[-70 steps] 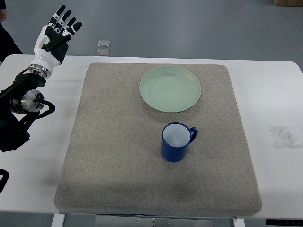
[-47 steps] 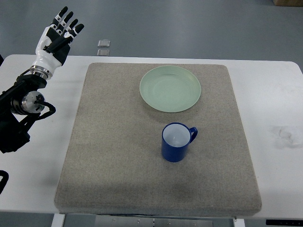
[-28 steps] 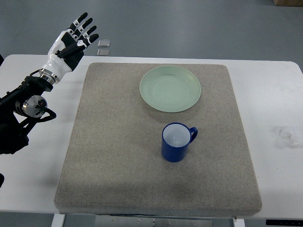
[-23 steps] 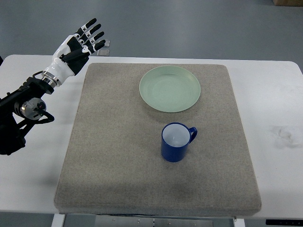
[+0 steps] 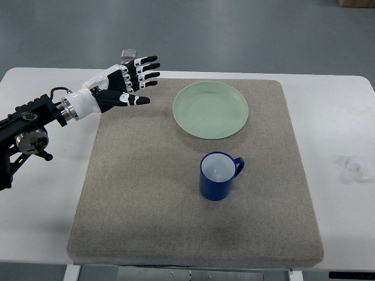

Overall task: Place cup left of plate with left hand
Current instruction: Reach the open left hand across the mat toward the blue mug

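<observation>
Top view shows the blue cup standing upright nearest me on the grey mat, no print legible on it, the green plate just beyond, and my left hand over the mat's far left corner, fingers spread, holding nothing.

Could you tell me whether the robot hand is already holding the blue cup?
No, the left robot hand hovers open near the mat's far left corner, well apart from the blue cup.
</observation>
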Tool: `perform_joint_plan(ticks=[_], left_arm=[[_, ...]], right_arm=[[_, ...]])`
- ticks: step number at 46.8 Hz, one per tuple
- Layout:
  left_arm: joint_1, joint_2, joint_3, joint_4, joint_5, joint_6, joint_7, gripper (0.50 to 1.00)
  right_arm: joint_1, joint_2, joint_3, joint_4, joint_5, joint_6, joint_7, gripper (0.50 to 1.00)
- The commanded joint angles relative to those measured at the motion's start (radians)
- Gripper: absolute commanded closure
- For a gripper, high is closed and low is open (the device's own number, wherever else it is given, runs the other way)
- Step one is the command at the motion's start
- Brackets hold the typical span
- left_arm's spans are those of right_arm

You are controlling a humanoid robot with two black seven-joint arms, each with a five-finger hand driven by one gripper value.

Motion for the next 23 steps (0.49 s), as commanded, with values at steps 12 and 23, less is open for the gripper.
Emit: perform_joint_plan(ticks=[12,23], left_arm=[[-0.003,0.002,0.058,-0.074,0.072,-0.017,0.0,0.506],[-0.003,0.002,0.109,-0.13,0.124,-0.017,0.0,0.506]], right_arm=[[0.0,0.0,0.0,0.0,0.0,0.0,-0.001,0.568],[0.0,0.0,0.0,0.0,0.0,0.0,0.0,0.568]])
